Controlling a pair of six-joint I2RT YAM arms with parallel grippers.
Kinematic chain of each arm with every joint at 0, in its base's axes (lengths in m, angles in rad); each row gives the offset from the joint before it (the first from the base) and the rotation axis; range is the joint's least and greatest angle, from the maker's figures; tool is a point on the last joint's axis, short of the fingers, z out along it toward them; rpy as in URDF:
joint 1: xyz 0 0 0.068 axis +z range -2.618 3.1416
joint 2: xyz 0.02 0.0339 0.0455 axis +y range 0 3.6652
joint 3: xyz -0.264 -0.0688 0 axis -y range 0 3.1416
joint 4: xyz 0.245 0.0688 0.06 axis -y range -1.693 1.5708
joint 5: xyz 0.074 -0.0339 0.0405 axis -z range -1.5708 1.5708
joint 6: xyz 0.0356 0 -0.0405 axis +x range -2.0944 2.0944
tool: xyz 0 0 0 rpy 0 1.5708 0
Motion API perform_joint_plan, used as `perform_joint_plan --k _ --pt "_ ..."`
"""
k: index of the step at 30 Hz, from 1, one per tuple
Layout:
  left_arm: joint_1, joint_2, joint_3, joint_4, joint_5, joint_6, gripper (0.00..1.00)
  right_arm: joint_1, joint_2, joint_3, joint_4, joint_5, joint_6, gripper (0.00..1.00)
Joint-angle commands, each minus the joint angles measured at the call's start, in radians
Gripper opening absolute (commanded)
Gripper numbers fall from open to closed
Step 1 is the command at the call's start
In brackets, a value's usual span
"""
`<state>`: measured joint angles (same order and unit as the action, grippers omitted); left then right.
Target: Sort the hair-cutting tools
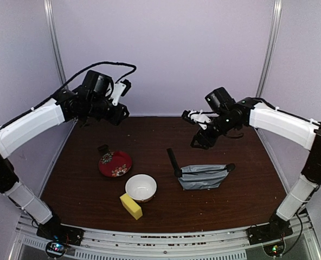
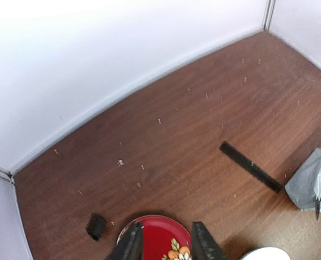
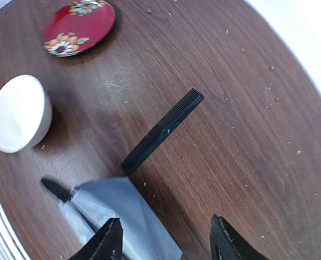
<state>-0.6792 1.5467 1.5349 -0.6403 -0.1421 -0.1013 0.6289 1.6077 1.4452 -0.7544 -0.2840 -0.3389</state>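
comb [image 3: 161, 131] beside gray bag [image 3: 122, 211] (plate [image 3: 79, 27], bowl [image 3: 19, 112] farther off) | left fingers [image 2: 130, 246]: partly open, empty | right fingers [image 3: 109, 241]: wide open, empty

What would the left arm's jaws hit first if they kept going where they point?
Most likely the bare table top beyond the red plate: the wrist view shows it straight ahead of the open jaws of the left gripper, nothing in between. Depth is unclear, so the exact spot is a guess.
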Motion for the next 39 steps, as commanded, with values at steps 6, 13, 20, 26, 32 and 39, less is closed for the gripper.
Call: perform_joint_plan --k 6,13,20,26,32,39 --pt "0.059 -0.217 -0.263 0.217 -0.046 0.07 0.24 0.018 0.503 0.489 -0.13 -0.025 0.253 0.59" --pt "0.174 -0.264 -0.248 0.235 0.168 0.0 0.26 0.043 0.679 0.576 -0.144 0.014 0.308 0.62" --pt "0.297 -0.281 -0.237 0.228 0.236 -0.129 0.26 0.063 0.77 0.615 -0.164 0.136 0.307 0.61" --pt "0.321 -0.272 -0.228 0.218 0.25 -0.133 0.24 0.071 0.834 0.692 -0.188 0.043 0.27 0.54" --pt "0.331 -0.261 -0.226 0.219 0.275 -0.133 0.24 0.119 0.853 0.73 -0.227 0.051 0.222 0.44" --pt "0.336 -0.258 -0.226 0.218 0.289 -0.134 0.24 0.186 0.799 0.63 -0.241 0.058 0.193 0.39"
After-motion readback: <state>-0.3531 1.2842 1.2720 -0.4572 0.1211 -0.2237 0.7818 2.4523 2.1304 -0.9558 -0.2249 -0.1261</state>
